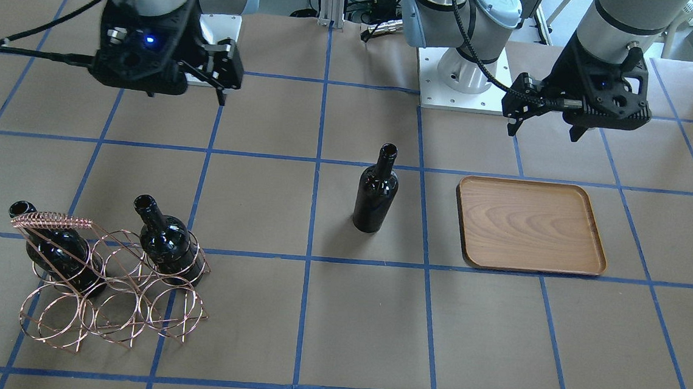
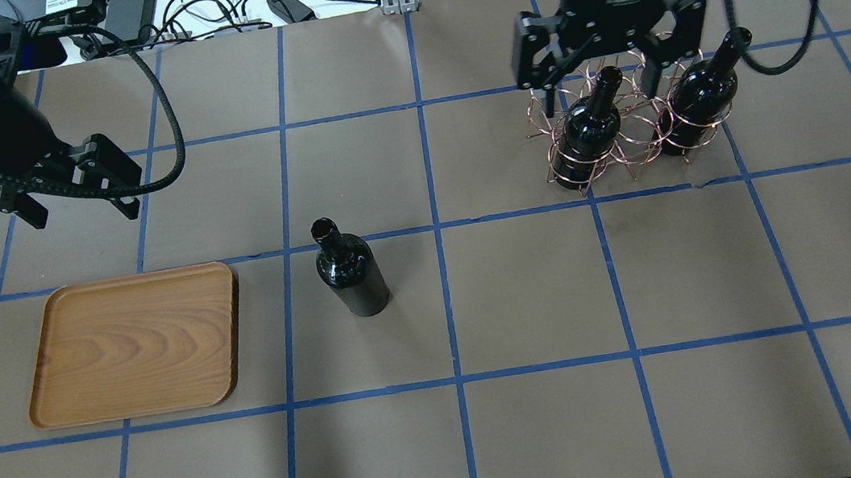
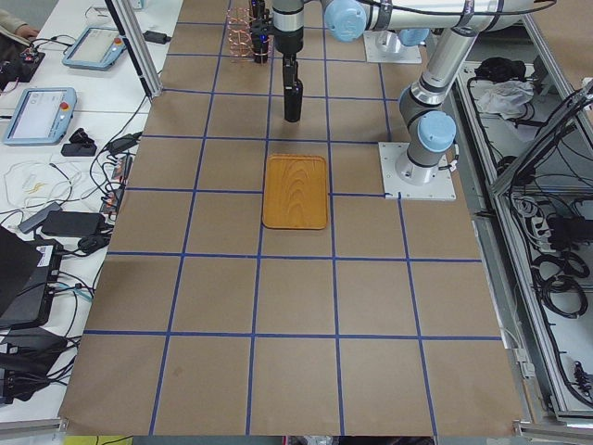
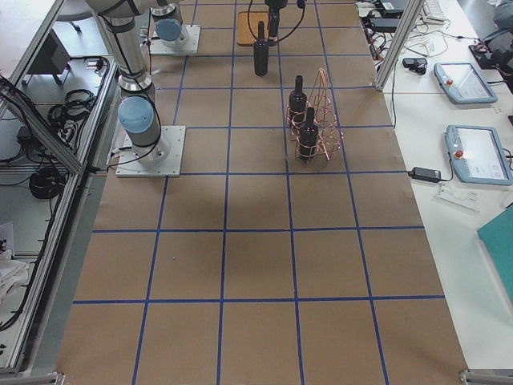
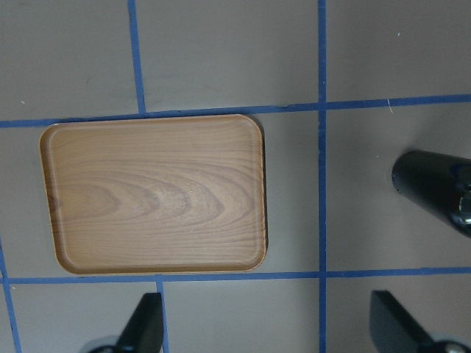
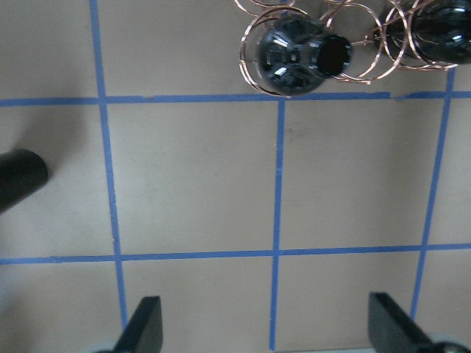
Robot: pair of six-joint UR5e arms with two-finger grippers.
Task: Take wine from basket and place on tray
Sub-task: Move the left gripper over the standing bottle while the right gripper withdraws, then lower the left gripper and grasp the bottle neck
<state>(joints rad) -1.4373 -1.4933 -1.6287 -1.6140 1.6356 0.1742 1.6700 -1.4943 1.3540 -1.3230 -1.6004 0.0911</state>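
Observation:
One wine bottle (image 1: 376, 190) stands upright on the table by itself, beside the empty wooden tray (image 1: 530, 225). Two more bottles (image 1: 163, 239) (image 1: 53, 244) sit in the copper wire basket (image 1: 114, 291). My left gripper (image 2: 83, 212) is open and empty, raised behind the tray (image 2: 134, 344); its wrist view shows the tray (image 5: 154, 195) and the lone bottle (image 5: 434, 187). My right gripper (image 2: 606, 87) is open and empty, raised behind the basket (image 2: 630, 153); its wrist view shows a basket bottle (image 6: 294, 55).
Brown paper with blue tape lines covers the table (image 2: 530, 299). The arm bases (image 1: 464, 87) stand along the robot's edge. Cables and boxes (image 2: 121, 8) lie beyond the far edge. The lone bottle also shows in the overhead view (image 2: 350, 268).

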